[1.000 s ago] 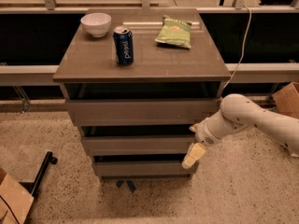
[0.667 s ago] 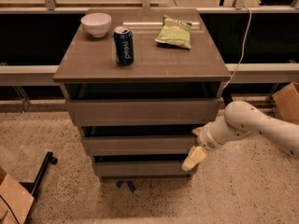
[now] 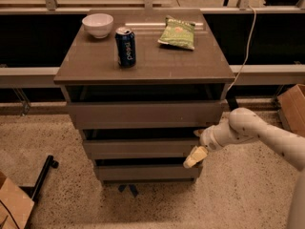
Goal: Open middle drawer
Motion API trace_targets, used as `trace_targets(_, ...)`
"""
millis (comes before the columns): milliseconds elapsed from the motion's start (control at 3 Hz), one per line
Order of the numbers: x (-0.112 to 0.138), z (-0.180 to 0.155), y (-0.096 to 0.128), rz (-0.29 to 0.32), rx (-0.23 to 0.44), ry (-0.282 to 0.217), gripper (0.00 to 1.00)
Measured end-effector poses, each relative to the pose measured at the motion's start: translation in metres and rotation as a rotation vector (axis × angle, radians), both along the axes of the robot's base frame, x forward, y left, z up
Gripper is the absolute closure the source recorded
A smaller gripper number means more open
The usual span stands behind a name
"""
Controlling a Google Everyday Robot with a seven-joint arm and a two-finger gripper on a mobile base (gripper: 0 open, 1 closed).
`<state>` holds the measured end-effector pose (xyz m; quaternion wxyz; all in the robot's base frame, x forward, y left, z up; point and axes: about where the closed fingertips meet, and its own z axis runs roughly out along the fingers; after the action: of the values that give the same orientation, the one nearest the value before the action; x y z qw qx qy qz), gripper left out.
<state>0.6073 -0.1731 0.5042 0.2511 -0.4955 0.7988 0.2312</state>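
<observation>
The grey-brown cabinet has three plain drawer fronts stacked under its top. The middle drawer is the mid-sized front, with a dark gap above it. It sits a little further back than the widest top front and above the narrowest bottom front. My gripper is at the right end of the middle drawer front, touching it or very close to it. The white arm reaches in from the right.
On the cabinet top stand a white bowl, a blue soda can and a green chip bag. A cardboard box is at the right, another at the lower left, beside a black stand leg.
My arm's elbow has sunk a little lower. The gripper stays at the right end of the middle drawer front. The drawer has not visibly moved.
</observation>
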Motion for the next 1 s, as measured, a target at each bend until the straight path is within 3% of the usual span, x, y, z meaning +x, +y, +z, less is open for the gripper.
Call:
trace_targets(667, 0.049, -0.062, 0.000, -0.003, 0.069, 0.066, 0.00)
trace_targets(1000, 0.044, -0.068, 0.001, -0.007, 0.074, 0.076, 0.19)
